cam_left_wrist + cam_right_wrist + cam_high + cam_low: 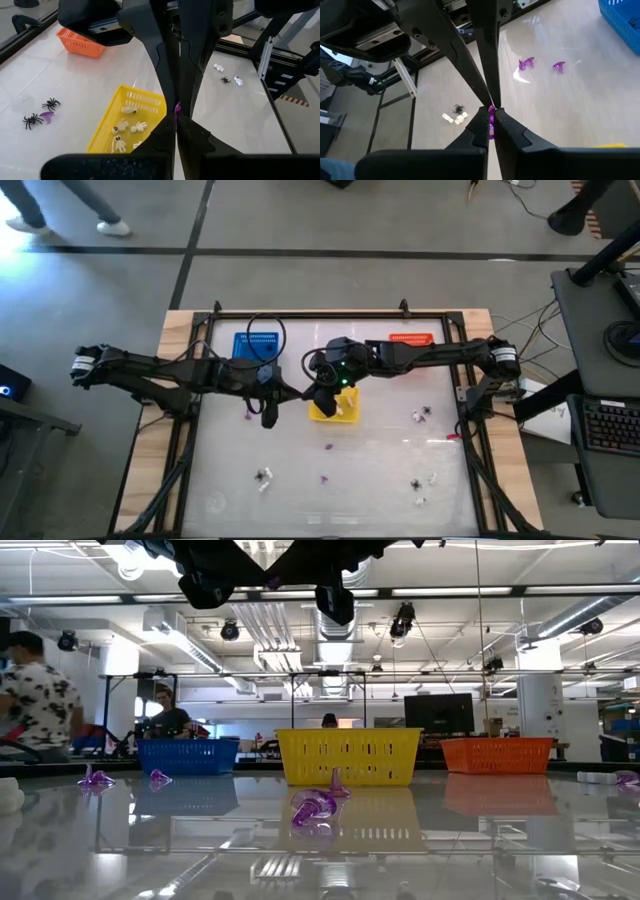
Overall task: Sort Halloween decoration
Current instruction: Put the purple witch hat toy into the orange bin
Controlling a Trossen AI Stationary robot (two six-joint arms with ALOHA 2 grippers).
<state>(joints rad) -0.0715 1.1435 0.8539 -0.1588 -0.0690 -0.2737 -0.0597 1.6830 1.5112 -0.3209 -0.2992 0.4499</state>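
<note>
Square yellow mesh basket (345, 414), spidery black trinkets (41, 112)

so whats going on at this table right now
A two-armed robot is sorting tiny Halloween trinkets into mesh baskets. Both hands are up over the middle of the table. The right hand is shut on a purple trinket, and the left hand is shut with a purple speck at its tips. The yellow basket already holds cream skeleton figures. Spiders and other purple pieces lie loose on the table.

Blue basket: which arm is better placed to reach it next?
Left, probably: the left gripper, shut on a purple trinket, hangs nearer the blue basket; the right gripper hangs by the yellow basket.
</note>
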